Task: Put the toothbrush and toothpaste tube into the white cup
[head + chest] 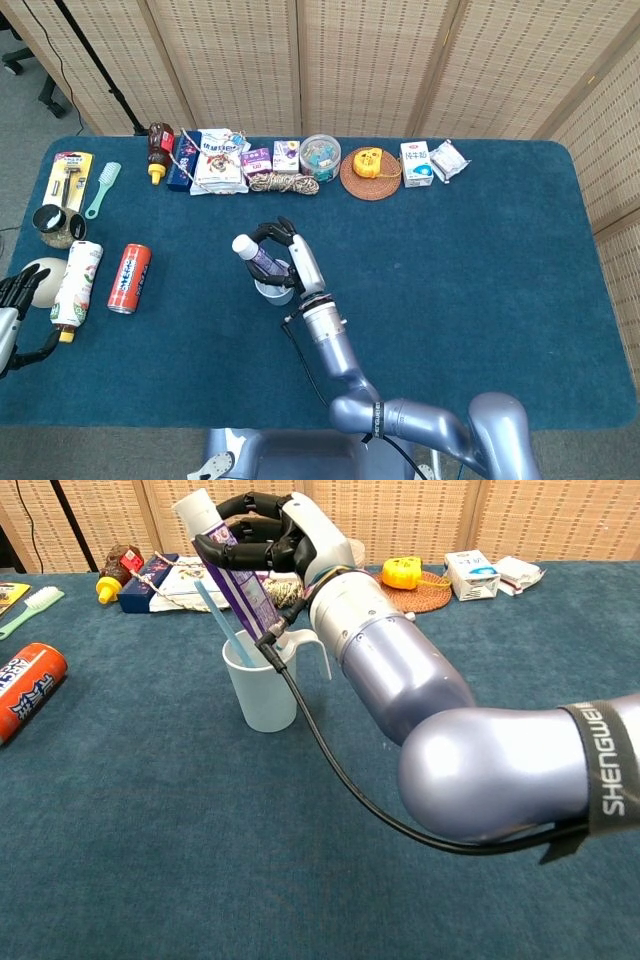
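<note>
Tube [238, 575], purple w/ white cap up top, sits tilted over the cup [262, 685], lower end at or inside the rim; can't tell how deep. Right hand [268, 538] has its dark fingers [225, 553] wrapped round the tube's upper part, gripping it. In head view the same tube [256, 255] and right hand [288, 255] sit centre frame, over the cup [272, 290]. Brush [222, 618], light blue, stands slanted in the cup, leaning toward upper left of the chest frame. Cup is upright on the blue worktop [150, 860], left of centre in chest view.

Left hand [18, 292] at far left edge of head view, lower down, dark fingers spread, holding nothing; it hovers above the table beside a white bottle [75, 283] lying flat. Red can [129, 278] lies next to that bottle. Along the worktop's back edge, top of frame: sauce bottle [159, 150], packets, rope coil [283, 183], round tin [320, 156], yellow tape measure [370, 163] on a woven mat, small cartons. Comb [102, 189] and razor pack [69, 178] upper left.
</note>
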`<state>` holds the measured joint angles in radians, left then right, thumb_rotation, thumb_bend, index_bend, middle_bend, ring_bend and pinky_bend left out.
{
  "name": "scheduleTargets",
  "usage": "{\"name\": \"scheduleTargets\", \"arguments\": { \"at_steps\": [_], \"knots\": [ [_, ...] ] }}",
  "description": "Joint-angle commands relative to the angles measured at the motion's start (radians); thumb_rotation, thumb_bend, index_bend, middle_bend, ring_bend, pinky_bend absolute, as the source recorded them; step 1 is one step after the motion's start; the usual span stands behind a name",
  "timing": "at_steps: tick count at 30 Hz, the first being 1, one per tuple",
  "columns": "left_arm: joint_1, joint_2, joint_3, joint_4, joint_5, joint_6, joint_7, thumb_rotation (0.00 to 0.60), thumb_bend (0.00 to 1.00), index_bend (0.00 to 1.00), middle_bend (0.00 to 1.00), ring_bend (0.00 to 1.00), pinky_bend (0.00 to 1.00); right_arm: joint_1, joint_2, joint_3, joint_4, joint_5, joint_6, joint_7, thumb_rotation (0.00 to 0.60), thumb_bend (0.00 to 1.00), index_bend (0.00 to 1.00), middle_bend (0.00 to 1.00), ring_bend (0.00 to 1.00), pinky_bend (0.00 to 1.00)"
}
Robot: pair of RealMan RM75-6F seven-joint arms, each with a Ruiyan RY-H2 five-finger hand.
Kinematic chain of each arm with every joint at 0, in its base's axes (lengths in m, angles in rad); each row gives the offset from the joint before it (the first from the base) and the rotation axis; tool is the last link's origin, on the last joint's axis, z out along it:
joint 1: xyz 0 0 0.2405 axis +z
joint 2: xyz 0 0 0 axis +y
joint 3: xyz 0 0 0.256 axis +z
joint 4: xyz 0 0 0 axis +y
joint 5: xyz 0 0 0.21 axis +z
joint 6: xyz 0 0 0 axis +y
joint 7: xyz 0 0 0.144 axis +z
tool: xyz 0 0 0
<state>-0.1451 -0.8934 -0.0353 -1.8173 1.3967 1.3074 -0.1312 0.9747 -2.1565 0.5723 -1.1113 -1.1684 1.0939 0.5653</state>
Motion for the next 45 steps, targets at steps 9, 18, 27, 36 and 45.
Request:
{"name": "scheduleTargets", "arguments": {
  "at_steps": [9,18,27,36,45],
  "knots": [
    [-0.001,0.000,0.001,-0.001,-0.001,-0.001,0.003,0.600,0.35,0.00,0.00,0.00,0.00,-0.004,-0.024,0.010,0.016,0.009,-0.002,0.038,0.600,0.57,0.63,0.51,0.19,0.00],
    [-0.003,0.002,0.002,0.000,-0.002,-0.006,0.001,0.600,0.35,0.00,0.00,0.00,0.00,-0.006,-0.046,0.019,0.060,-0.003,0.004,0.109,0.600,0.57,0.63,0.51,0.17,0.00],
    [-0.005,0.004,0.003,0.000,-0.001,-0.011,-0.002,0.600,0.35,0.00,0.00,0.00,0.00,-0.018,-0.062,0.017,0.113,-0.030,0.018,0.208,0.600,0.57,0.63,0.51,0.16,0.00],
    [-0.009,0.004,0.005,-0.003,-0.001,-0.018,0.005,0.600,0.35,0.00,0.00,0.00,0.00,-0.035,-0.070,-0.040,0.147,-0.093,0.049,0.252,0.600,0.57,0.63,0.51,0.15,0.00],
    [-0.010,0.004,0.006,-0.004,-0.001,-0.019,0.007,0.600,0.35,0.00,0.00,0.00,0.00,-0.041,-0.087,-0.095,0.205,-0.125,0.035,0.252,0.600,0.57,0.62,0.50,0.13,0.00]
  ]
}}
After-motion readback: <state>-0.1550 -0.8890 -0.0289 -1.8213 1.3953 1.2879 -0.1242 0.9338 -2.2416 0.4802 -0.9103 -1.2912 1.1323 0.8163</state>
